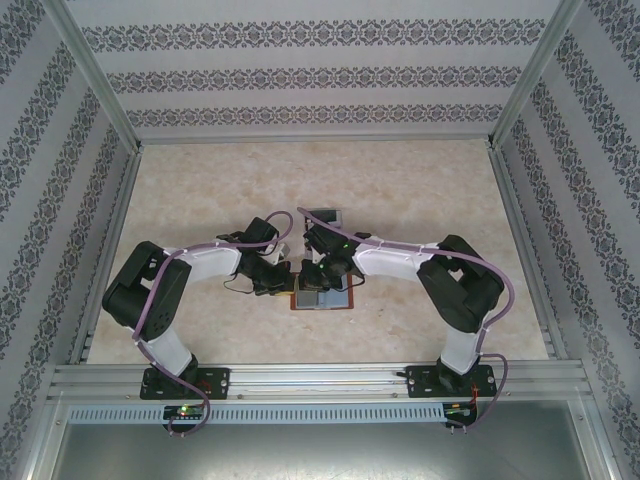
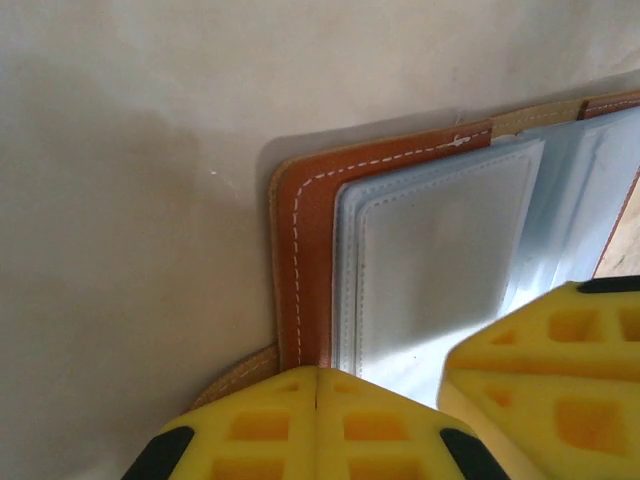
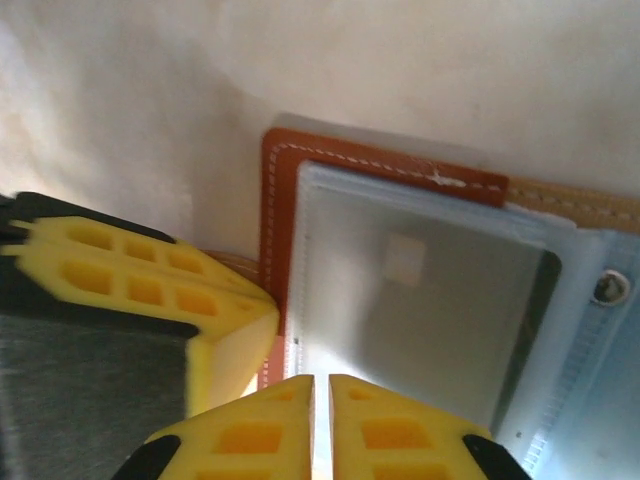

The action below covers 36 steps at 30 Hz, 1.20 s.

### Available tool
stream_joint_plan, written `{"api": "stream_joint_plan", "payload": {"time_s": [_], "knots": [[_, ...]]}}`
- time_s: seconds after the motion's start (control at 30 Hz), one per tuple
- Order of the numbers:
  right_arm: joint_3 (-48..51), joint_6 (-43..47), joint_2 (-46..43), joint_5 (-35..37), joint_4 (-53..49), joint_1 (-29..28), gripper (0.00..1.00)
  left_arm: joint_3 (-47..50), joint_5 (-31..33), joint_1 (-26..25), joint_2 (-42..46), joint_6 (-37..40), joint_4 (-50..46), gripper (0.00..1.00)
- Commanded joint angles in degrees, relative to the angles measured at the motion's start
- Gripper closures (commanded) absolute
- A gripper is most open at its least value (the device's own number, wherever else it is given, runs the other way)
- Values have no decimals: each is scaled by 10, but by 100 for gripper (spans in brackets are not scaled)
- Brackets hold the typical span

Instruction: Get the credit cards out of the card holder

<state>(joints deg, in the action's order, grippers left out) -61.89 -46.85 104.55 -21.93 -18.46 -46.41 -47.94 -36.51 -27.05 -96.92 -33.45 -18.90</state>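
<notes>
- The card holder [image 1: 322,298] is laid open on the table [image 1: 200,190], leather side down. A greyish card [image 3: 420,300] can be seen tucked in its cloudy sleeve [image 2: 440,250].
- The left gripper [image 2: 317,390] is pressed together at the card holder's leather edge. Whether any leather is caught can't be told.
- The right gripper [image 3: 322,395] is held over the sleeve's edge with only a thin slit between its fingers. Nothing pinched can be made out, tbh.
- Risk: the sleeve could get grabbed instead of the card, so the whole card holder would be dragged along.
- Both grippers are crowded at that one edge, so they could easily be bumped together.
</notes>
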Motion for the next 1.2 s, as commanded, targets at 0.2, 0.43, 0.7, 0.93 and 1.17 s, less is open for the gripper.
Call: {"api": "stream_joint_plan", "payload": {"time_s": [0.2,0.43,0.7,0.93,1.17], "knots": [[-32,3,20,40,-70,-10,80,10,12,-6,-11,1,2,95],[-44,11,21,69,-111,-13,72,7,12,-6,-11,2,-2,95],[-50,14,18,85,-131,-16,64,7,13,-6,-9,3,-4,95],[-60,18,16,106,-159,-20,60,8,14,-6,-8,4,-4,95],[-67,22,19,127,-180,-20,56,7,14,-6,-9,4,-4,95]]}}
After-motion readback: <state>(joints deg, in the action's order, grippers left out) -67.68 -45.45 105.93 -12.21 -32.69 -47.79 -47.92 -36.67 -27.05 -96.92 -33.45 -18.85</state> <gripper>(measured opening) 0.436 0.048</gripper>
